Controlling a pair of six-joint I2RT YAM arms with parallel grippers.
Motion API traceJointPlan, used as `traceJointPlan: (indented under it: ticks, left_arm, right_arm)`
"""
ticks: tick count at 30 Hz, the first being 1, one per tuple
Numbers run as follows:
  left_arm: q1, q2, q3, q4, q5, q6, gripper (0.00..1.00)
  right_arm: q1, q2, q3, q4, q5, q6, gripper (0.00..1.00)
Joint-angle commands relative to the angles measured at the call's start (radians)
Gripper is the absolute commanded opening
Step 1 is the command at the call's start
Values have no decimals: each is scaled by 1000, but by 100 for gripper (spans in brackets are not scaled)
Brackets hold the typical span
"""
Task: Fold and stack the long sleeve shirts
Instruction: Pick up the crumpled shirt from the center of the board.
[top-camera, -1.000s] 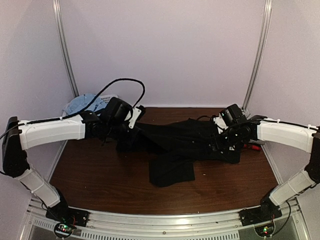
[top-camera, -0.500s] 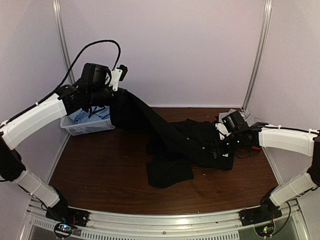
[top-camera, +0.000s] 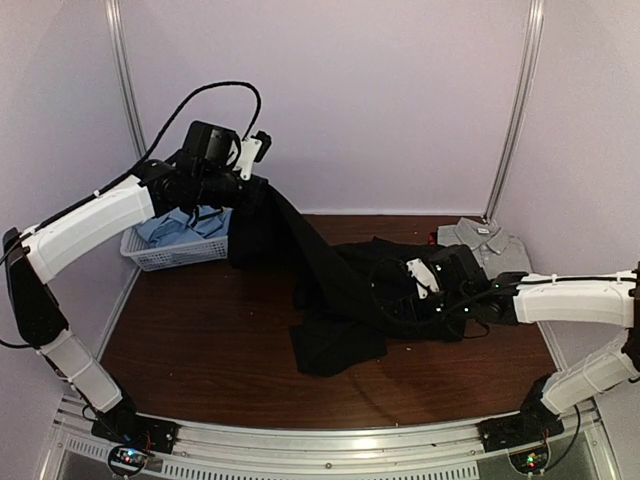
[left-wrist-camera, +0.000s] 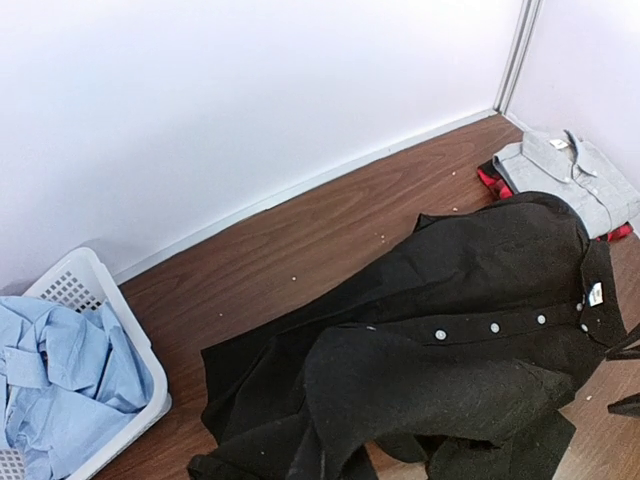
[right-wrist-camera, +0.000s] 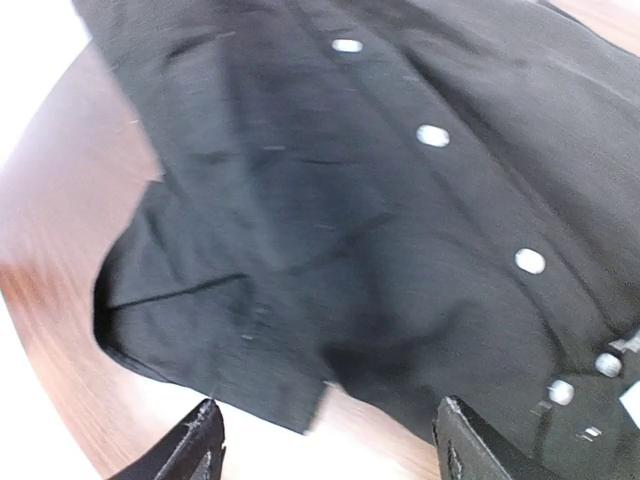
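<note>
Up high, left gripper (top-camera: 255, 180) clamped on black shirt (top-camera: 350, 280), cloth trailing down to wooden table (top-camera: 200, 340); right gripper (right-wrist-camera: 335, 445) low over its buttons, jaws apart; grey shirt (top-camera: 487, 240) beyond, pale walls (top-camera: 380, 100) around.

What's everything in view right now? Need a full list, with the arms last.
black shirt: 1, black, spread across mid-table, buttons up, one end lifted off the table at the left
grey shirt: 1, grey, folded, far right corner
plaid shirt: 1, red and black, under the grey shirt, only its edges showing
light blue shirt: 1, light blue, crumpled inside the basket
basket: 1, white mesh plastic, far left by the wall
table: 1, dark brown wood, under it all
left gripper: 1, black, raised at the far left, shut on the black shirt
right gripper: 1, black, open, low over the black shirt's button edge
</note>
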Motion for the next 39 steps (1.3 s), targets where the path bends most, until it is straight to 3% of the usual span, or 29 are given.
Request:
traceJointPlan:
  ticks: [1, 5, 9, 15, 18, 22, 27, 30, 39]
  left_arm:
    - [13, 17, 68, 9, 16, 27, 0]
    - [19, 28, 110, -11, 19, 30, 0]
    - [23, 22, 122, -14, 20, 33, 0]
    - [33, -6, 120, -49, 7, 54, 0]
    - [34, -37, 87, -65, 27, 83, 0]
    - [32, -89, 14, -74, 80, 127, 0]
    - [30, -173, -54, -73, 131, 165, 0]
    - [31, -204, -67, -52, 146, 167, 0]
    - [32, 1, 14, -13, 59, 154, 0]
  right_arm:
    - [67, 58, 3, 140, 68, 29, 72]
    - [103, 141, 32, 156, 115, 19, 70]
    - [113, 232, 70, 157, 164, 1, 61]
    - [110, 234, 175, -51, 351, -54, 0]
    - [110, 158, 229, -234, 359, -57, 0]
    - [110, 56, 291, -428, 249, -64, 0]
    - [111, -73, 306, -521, 79, -54, 0]
    - [98, -124, 327, -571, 109, -45, 0]
    - [-181, 66, 392, -606, 250, -111, 0]
